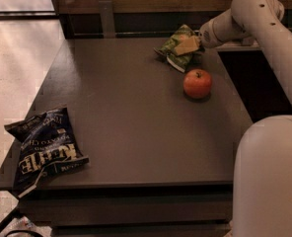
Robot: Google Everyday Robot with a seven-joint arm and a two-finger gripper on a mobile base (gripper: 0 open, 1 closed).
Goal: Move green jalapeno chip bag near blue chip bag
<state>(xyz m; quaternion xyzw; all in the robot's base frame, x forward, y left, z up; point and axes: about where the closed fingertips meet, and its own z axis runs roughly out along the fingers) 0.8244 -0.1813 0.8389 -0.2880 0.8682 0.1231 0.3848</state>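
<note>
green bag (173, 46) at bench (131, 95) far right; gripper (189, 45) on it, grip state unclear; apple (197, 83) just beside; blue bag (45, 147) front left

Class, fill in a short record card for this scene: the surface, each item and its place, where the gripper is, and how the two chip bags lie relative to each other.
Surface: dark table
Item 1: green jalapeno chip bag, far right part of the table
Item 2: blue chip bag, near left corner, crumpled, white lettering up
Item 3: red apple, beside the green bag, nearer the camera
Arm: gripper at the green bag, over its right side
Bags: towards opposite corners, move not yet done
</note>
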